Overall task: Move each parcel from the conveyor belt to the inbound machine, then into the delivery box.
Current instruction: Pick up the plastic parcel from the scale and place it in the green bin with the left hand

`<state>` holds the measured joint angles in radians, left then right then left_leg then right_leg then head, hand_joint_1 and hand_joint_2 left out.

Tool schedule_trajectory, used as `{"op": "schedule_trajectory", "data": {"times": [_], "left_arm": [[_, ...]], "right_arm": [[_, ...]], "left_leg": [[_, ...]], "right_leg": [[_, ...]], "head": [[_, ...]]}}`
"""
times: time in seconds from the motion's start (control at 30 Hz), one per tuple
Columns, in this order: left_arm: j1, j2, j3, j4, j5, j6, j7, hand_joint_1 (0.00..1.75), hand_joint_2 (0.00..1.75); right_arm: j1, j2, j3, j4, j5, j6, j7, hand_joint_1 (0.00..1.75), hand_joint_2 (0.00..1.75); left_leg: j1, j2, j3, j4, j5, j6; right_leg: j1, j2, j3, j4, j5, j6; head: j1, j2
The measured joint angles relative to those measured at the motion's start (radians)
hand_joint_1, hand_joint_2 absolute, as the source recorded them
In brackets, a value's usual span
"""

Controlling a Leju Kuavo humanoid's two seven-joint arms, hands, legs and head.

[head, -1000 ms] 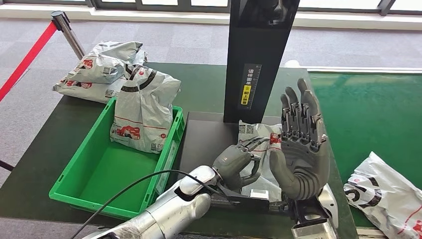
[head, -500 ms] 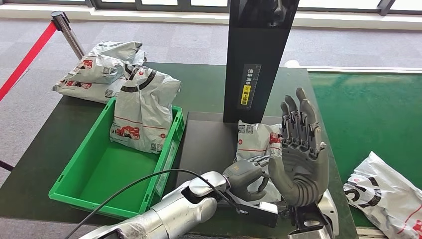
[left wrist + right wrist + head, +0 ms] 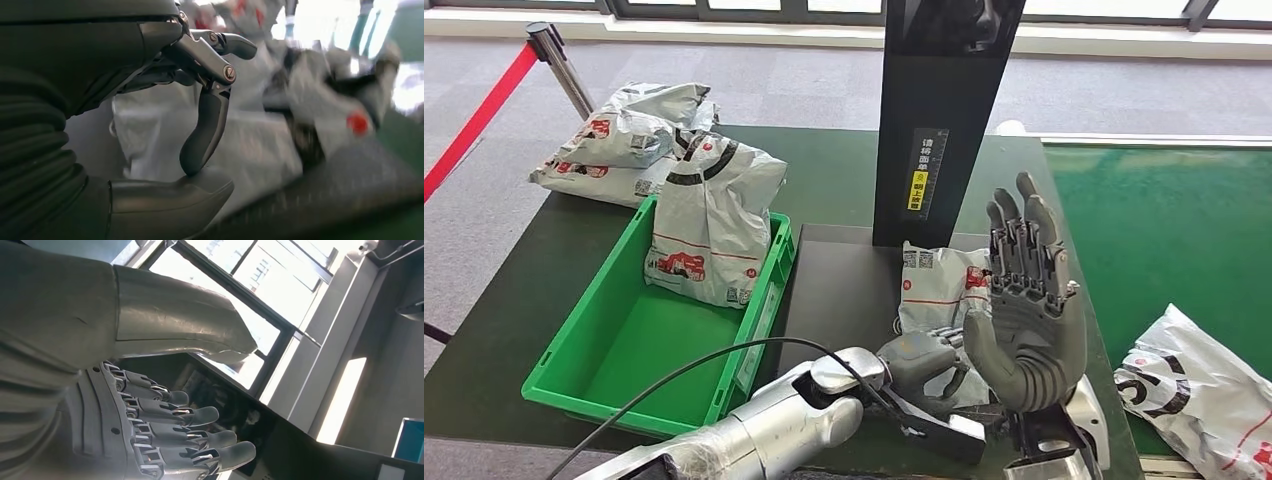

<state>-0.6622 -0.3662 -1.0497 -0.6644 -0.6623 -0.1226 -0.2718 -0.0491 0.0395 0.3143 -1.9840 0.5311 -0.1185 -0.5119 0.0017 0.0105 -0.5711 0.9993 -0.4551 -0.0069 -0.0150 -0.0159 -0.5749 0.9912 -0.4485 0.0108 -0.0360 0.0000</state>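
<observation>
One parcel lies flat on the inbound machine's dark platform, below the black column. My left hand moves at its near edge, fingers curled, nothing visibly gripped. My right hand stands upright beside it, fingers spread, released. A second parcel leans inside the green delivery box.
</observation>
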Motion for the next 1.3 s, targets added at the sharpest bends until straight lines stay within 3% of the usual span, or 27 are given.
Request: {"op": "schedule_trajectory", "data": {"times": [0.03,0.07,0.17,0.2,0.43,0.9,0.97,1.13,1.3], "left_arm": [[-0.006,0.000,-0.026,0.010,-0.006,-0.058,0.004,0.00,1.75],[-0.011,0.000,-0.055,0.023,-0.014,-0.114,0.007,0.36,1.75],[-0.030,-0.001,-0.137,0.065,-0.029,-0.203,-0.001,1.67,1.75],[-0.040,-0.001,-0.159,0.078,-0.029,-0.214,-0.007,1.75,1.75],[-0.104,-0.007,-0.245,0.136,-0.029,-0.247,-0.035,1.75,1.75],[-0.128,-0.008,-0.271,0.156,-0.029,-0.230,-0.067,1.75,1.75],[-0.127,-0.010,-0.273,0.164,-0.033,-0.161,-0.084,1.75,1.75],[-0.100,0.004,-0.225,0.171,-0.063,0.195,-0.069,1.75,1.75],[-0.084,0.021,-0.174,0.161,-0.090,0.228,-0.062,1.75,1.75]], "right_arm": [[-0.008,0.001,0.000,0.002,0.005,0.005,0.003,0.00,1.75],[-0.016,0.002,-0.001,0.005,0.009,0.010,0.006,0.00,1.75],[-0.036,0.002,-0.001,0.020,0.014,0.014,0.010,0.00,1.75],[-0.041,0.002,-0.001,0.025,0.014,0.014,0.010,0.00,1.75],[-0.057,0.002,-0.001,0.052,0.009,0.010,0.008,0.00,1.75],[-0.062,0.002,-0.001,0.075,0.001,0.004,0.001,0.00,1.75],[-0.063,0.001,-0.001,0.079,-0.005,-0.006,-0.004,0.00,1.75],[-0.042,0.001,-0.001,0.051,-0.003,-0.020,0.010,0.00,1.75],[-0.032,0.001,-0.001,0.027,0.000,-0.019,0.021,0.00,1.75]], "left_leg": [[0.000,0.000,0.000,0.000,0.000,0.000],[0.000,0.000,0.000,0.000,0.000,0.000],[0.000,-0.001,0.000,0.000,0.000,0.000],[0.000,-0.001,0.000,0.000,0.000,0.000],[0.001,-0.001,0.004,0.000,0.000,0.000],[0.001,-0.001,0.008,0.000,0.000,0.000],[0.001,-0.001,0.008,0.000,0.000,0.000],[0.001,-0.001,0.005,0.000,0.000,0.000],[0.001,-0.001,0.004,0.000,0.000,0.000]], "right_leg": [[0.000,0.000,0.000,0.000,0.000,0.000],[0.000,0.000,0.000,0.000,0.000,0.000],[0.000,-0.001,0.001,0.000,0.000,0.000],[0.000,-0.002,0.002,0.000,0.000,0.000],[0.001,-0.002,0.006,0.000,0.000,0.000],[0.002,-0.002,0.009,0.000,0.000,0.000],[0.002,-0.002,0.009,0.000,0.000,0.000],[0.001,-0.002,0.006,0.000,0.000,0.000],[0.001,-0.002,0.005,0.000,0.000,0.000]], "head": [[0.000,0.000],[0.000,0.000],[0.000,0.000],[0.000,0.000],[0.000,0.000],[0.000,0.000],[0.000,0.000],[0.000,0.000],[0.000,0.000]]}}
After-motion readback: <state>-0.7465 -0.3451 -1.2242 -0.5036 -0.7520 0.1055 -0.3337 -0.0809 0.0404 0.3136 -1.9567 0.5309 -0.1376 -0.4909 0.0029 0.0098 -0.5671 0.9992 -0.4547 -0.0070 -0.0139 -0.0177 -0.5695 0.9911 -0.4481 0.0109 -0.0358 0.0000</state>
